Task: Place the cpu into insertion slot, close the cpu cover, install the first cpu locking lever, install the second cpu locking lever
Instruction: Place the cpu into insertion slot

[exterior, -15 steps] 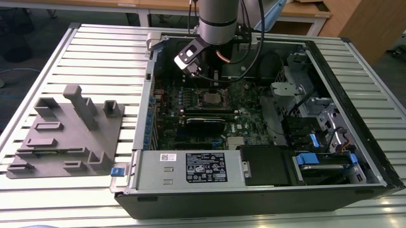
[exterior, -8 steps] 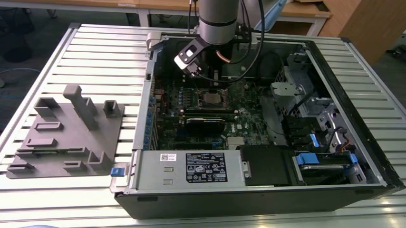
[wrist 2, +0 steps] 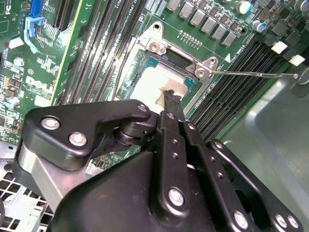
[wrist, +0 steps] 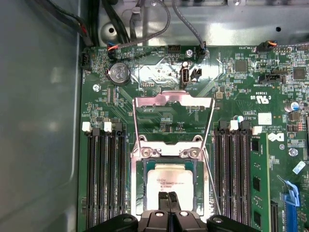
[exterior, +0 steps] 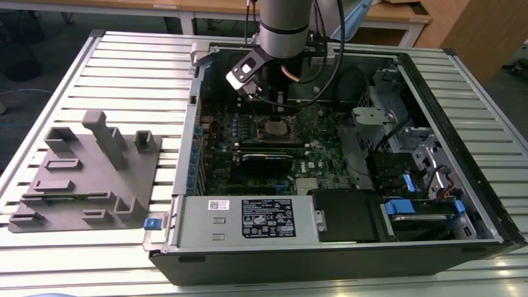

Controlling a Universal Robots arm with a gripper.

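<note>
In the second wrist view, the gripper point(wrist 2: 170, 97) and its black linkage are blocking one side of the chip point(wrist 2: 149, 87) and of the socket point(wrist 2: 166, 59) around it, and the far end of a thin wire lever point(wrist 2: 256, 73) is showing just inside the picture's edge. In the first wrist view, the gripper's body is being cut off by the frame, and its fingertips point(wrist: 164, 199) are covering the chip's near edge, leaving it impossible to tell whether they are touching the metal top. In the exterior view, the arm point(exterior: 285, 25) is being cut off at the top edge and is hiding part of the circuit board point(exterior: 322, 154) beneath it, while the chip is showing too small to make out.
</note>
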